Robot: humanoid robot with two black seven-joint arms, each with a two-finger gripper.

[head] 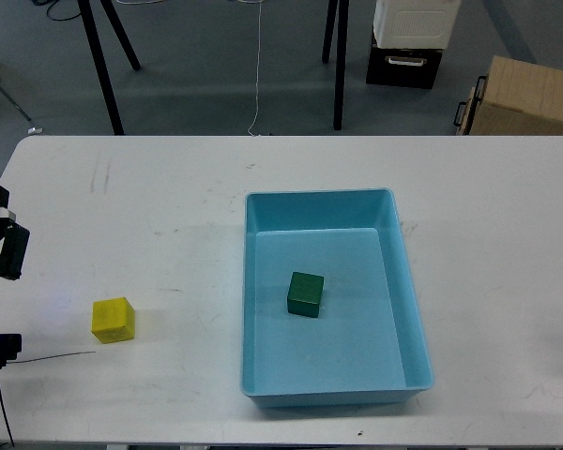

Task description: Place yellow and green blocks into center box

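Green block (pixel 305 294) inside blue tray (pixel 408 281); yellow block (pixel 113 320) on table; left hand (pixel 2 246) state unclear.

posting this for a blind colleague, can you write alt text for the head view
A dark green block sits inside a light-blue tray on a white table, while a yellow block rests on the table to the tray's left. A black part of the left arm shows at the left edge; its end effector cannot be made out.
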